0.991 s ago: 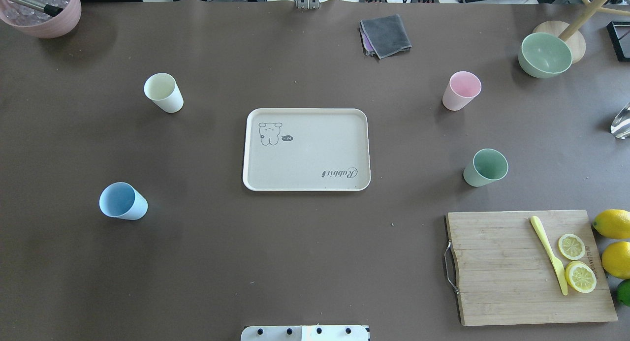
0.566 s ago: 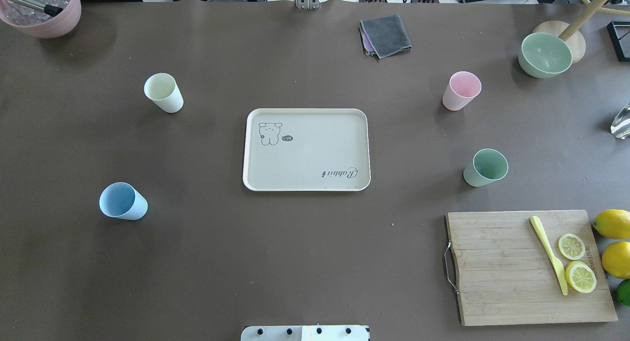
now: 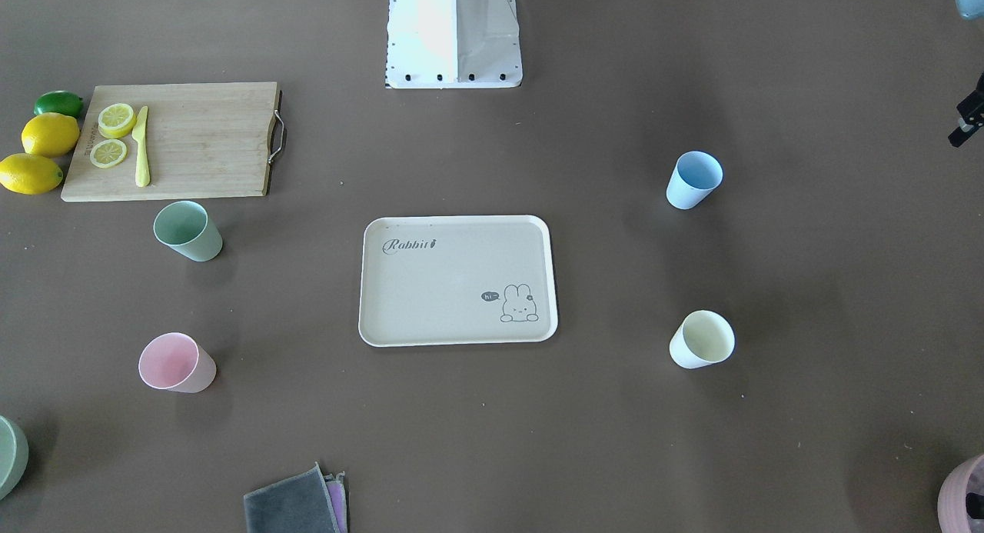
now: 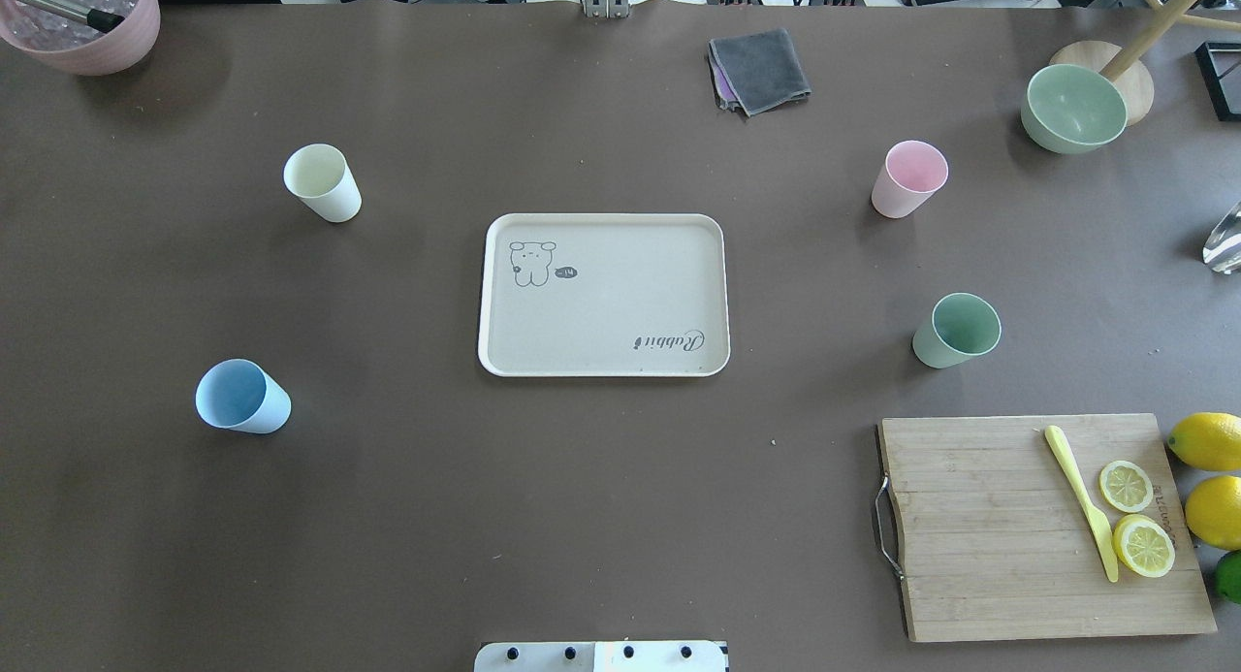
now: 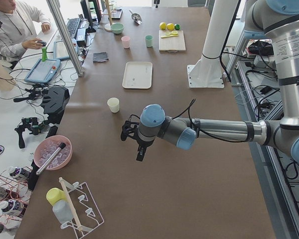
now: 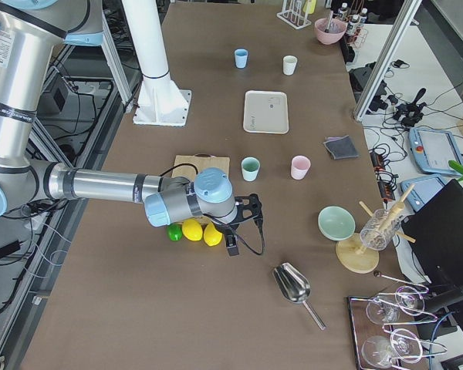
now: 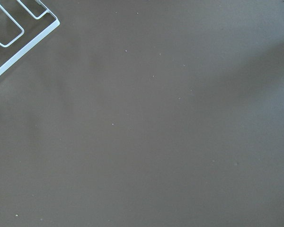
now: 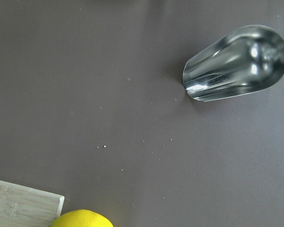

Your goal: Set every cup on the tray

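The cream tray [image 4: 601,308] lies flat at the table's middle with nothing on it. Four cups stand upright on the table around it: cream-yellow [image 4: 322,182] and light blue [image 4: 242,397] to its left, pink [image 4: 908,178] and green [image 4: 956,330] to its right. Both grippers are outside the overhead view. The left gripper [image 5: 134,144] hangs over bare table beyond the cream-yellow cup [image 5: 113,104]. The right gripper [image 6: 243,223] hangs beside the lemons. I cannot tell whether either is open or shut.
A wooden cutting board [image 4: 989,556] with lemon slices and a yellow knife lies front right, with lemons [image 4: 1207,439] beside it. A green bowl [image 4: 1074,108], a grey cloth [image 4: 759,69] and a mauve bowl [image 4: 82,17] stand at the back. A metal scoop [image 8: 236,61] lies under the right wrist.
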`<action>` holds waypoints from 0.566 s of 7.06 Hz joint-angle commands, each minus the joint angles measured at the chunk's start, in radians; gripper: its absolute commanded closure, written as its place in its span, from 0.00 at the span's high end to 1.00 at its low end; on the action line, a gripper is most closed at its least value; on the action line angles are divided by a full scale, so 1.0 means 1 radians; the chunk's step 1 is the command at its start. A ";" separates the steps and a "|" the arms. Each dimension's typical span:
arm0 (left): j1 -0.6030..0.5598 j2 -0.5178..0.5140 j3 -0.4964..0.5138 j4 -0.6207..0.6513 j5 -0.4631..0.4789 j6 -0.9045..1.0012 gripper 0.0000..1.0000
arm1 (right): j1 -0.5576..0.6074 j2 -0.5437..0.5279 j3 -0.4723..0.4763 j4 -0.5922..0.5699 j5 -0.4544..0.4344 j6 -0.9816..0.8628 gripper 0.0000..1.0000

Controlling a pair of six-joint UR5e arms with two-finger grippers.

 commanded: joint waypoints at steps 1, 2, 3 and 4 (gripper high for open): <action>0.000 -0.019 -0.007 0.008 -0.026 0.000 0.98 | -0.001 0.003 0.004 0.003 0.033 0.009 1.00; 0.002 -0.031 -0.003 0.019 -0.034 0.003 0.98 | -0.001 0.004 0.009 0.005 0.082 0.012 1.00; 0.000 -0.019 -0.004 0.019 -0.032 0.007 0.98 | -0.002 0.022 0.006 0.038 0.091 0.032 1.00; 0.003 -0.019 0.005 0.019 -0.028 0.000 0.98 | -0.037 0.076 0.009 0.046 0.105 0.192 0.99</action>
